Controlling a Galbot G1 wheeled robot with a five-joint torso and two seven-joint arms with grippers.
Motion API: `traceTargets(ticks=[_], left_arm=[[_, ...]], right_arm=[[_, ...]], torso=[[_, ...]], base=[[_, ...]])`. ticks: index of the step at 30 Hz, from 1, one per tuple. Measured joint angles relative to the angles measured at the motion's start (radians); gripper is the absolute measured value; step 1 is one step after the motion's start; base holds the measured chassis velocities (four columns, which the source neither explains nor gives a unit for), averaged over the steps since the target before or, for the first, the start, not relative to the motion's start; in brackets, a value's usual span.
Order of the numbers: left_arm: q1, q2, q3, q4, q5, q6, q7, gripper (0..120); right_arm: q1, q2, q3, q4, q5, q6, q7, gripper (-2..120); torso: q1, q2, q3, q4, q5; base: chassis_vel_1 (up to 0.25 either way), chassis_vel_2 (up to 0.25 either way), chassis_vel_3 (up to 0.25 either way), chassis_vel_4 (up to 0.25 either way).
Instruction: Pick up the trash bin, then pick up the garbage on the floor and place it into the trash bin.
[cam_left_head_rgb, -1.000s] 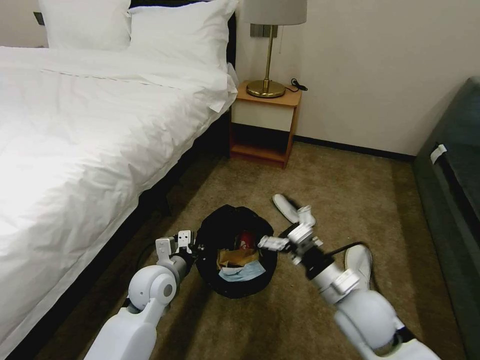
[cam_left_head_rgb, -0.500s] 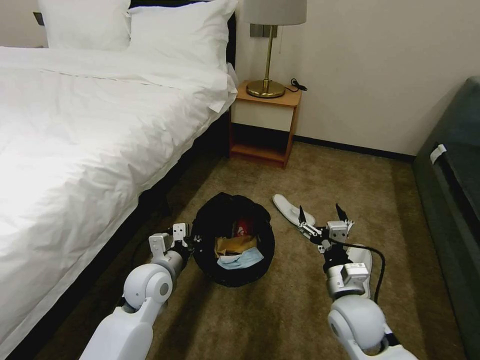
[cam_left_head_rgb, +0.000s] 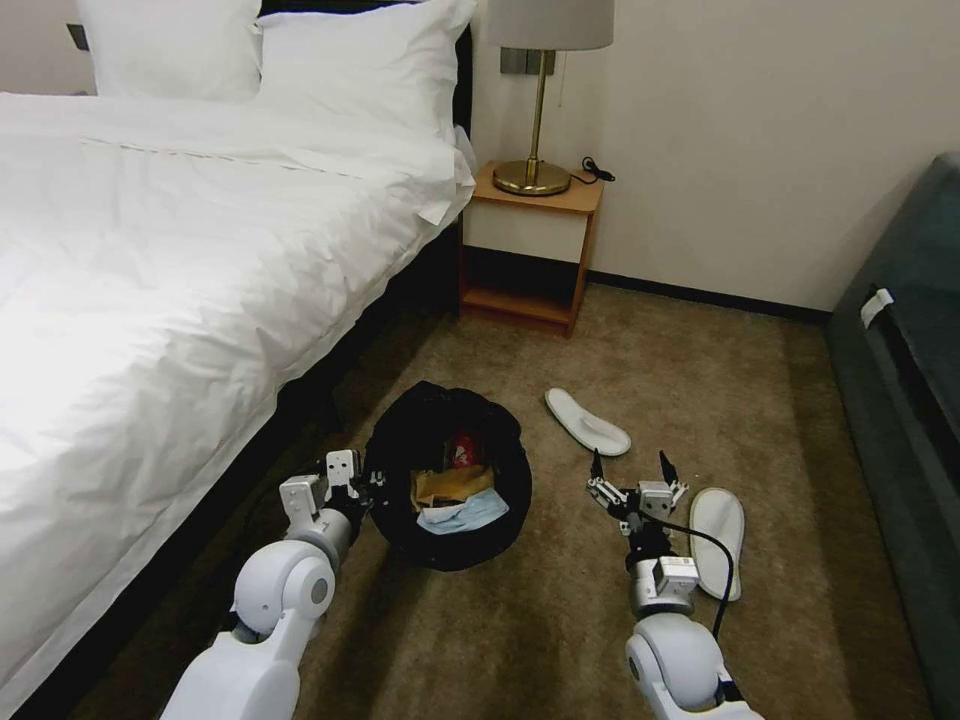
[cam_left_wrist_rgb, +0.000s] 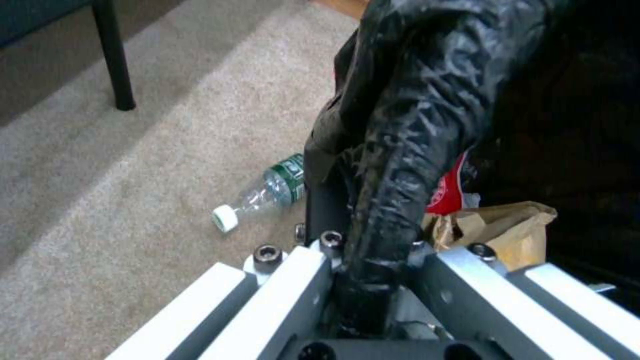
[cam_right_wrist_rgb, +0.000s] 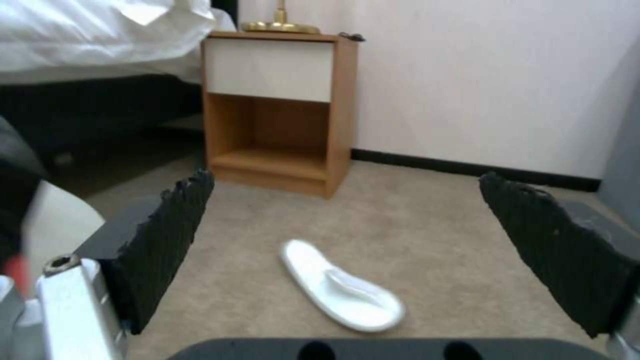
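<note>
- While the left gripper (cam_left_head_rgb: 352, 483) pinches the crinkled, glossy black rim of the trash bin (cam_left_head_rgb: 395, 455), its two metal fingers (cam_left_wrist_rgb: 287, 280) are closed on a fold of the liner, seen up close from the left wrist.
- Inside the round bin, just past those fingers, lie three visible pieces: one brown paper bag (cam_left_head_rgb: 445, 485), one pale blue face mask (cam_left_head_rgb: 462, 515) and one red wrapper (cam_left_head_rgb: 463, 450).
- On the carpet (cam_left_head_rgb: 640, 370) beyond the left fingers, one clear plastic bottle (cam_left_wrist_rgb: 263, 192) lies on its side, with a green label and a white cap.
- The right gripper (cam_left_head_rgb: 627, 480) hovers empty, its two black, rough-edged pads (cam_right_wrist_rgb: 167, 240) spread wide.
- Two flat white slippers are on the floor: one slipper (cam_left_head_rgb: 718, 538) just beside the right fingers on their outer side, and a farther slipper (cam_left_head_rgb: 585, 422) ahead of them, lying between the pads in the right wrist view.
- Farthest off stand one wooden nightstand (cam_left_head_rgb: 530, 250) and one brass lamp (cam_left_head_rgb: 535, 120), beside the white bed (cam_left_head_rgb: 150, 260).
</note>
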Motion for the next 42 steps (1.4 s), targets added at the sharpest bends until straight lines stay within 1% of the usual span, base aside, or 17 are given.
traceTargets(ticks=[4,6,7,10,11,13,14,17,24,27,38,41,42], left_arm=[[0.001,-0.003,-0.001,0.0,0.003,0.0,0.001,0],[0.006,-0.004,-0.001,-0.002,0.011,0.002,0.001,0],[0.006,-0.004,-0.001,-0.002,0.011,0.002,0.001,0],[0.008,-0.007,-0.002,-0.003,0.014,0.005,0.003,0],[0.008,-0.007,-0.002,-0.003,0.014,0.005,0.003,0],[0.006,-0.007,-0.002,-0.003,0.016,0.006,0.005,0],[0.006,-0.007,-0.002,-0.003,0.016,0.006,0.005,0],[0.003,-0.006,-0.005,-0.002,0.027,0.008,0.005,0],[0.005,0.003,-0.011,0.0,0.033,0.008,0.006,0],[0.002,0.007,-0.012,-0.001,0.032,0.008,0.006,0],[0.008,0.012,-0.015,-0.008,0.031,0.006,0.013,0],[0.014,0.012,-0.019,-0.011,0.033,0.006,0.012,0],[0.014,0.012,-0.019,-0.011,0.033,0.006,0.012,0]], right_arm=[[-0.005,-0.006,0.026,-0.027,-0.013,0.015,0.001,100],[-0.003,-0.016,0.063,-0.103,-0.036,0.046,0.016,100],[-0.003,-0.016,0.063,-0.103,-0.036,0.046,0.016,100],[0.015,-0.021,0.088,-0.175,-0.046,0.051,0.026,100],[0.015,-0.021,0.088,-0.175,-0.046,0.051,0.026,100],[0.035,-0.022,0.104,-0.233,-0.055,0.043,0.028,100],[0.035,-0.022,0.104,-0.233,-0.055,0.043,0.028,100],[0.068,-0.026,0.126,-0.301,-0.035,0.005,0.026,100],[0.108,-0.039,0.13,-0.378,0.003,-0.014,0.022,100],[0.123,-0.047,0.13,-0.406,0.03,-0.028,0.004,100],[0.193,-0.05,0.137,-0.523,0.048,-0.028,-0.001,100],[0.234,-0.049,0.133,-0.587,0.059,-0.023,-0.001,100],[0.234,-0.049,0.133,-0.587,0.059,-0.023,-0.001,100]], torso=[[0.0,0.0,0.0,-0.0002,0.0],[0.0,0.0,0.0,-0.0003,0.0002],[0.0,0.0,0.0,-0.0003,0.0002],[0.0,0.0,0.0,-0.0003,0.0001],[0.0,0.0,0.0,-0.0003,0.0001],[0.0,0.0,0.0,-0.0001,0.0003],[0.0,0.0,0.0,-0.0001,0.0003],[0.0,0.0,0.0,-0.0001,0.0002],[0.0,0.0,0.0,-0.0001,0.0001],[0.0,0.0,0.0,0.0,0.0001],[0.0,0.0,0.0,-0.0001,0.0001],[0.0,0.0,0.0,-0.0001,0.0],[0.0,0.0,0.0,-0.0001,0.0]], base=[[0.0,0.0,0.0,0.0],[0.0,0.0,0.0,0.0],[0.0,0.0,0.0,0.0],[0.0,0.0,0.0,0.0],[0.0,0.0,0.0,0.0],[0.0,0.0,0.0,0.0],[0.0,0.0,0.0,0.0],[0.0,0.0,0.0,0.0],[0.0,0.0,0.0,0.0],[0.0,0.0,0.0,0.0],[0.0,0.0,0.0,0.0],[0.0,0.0,0.0,0.0],[0.0,0.0,0.0,0.0]])
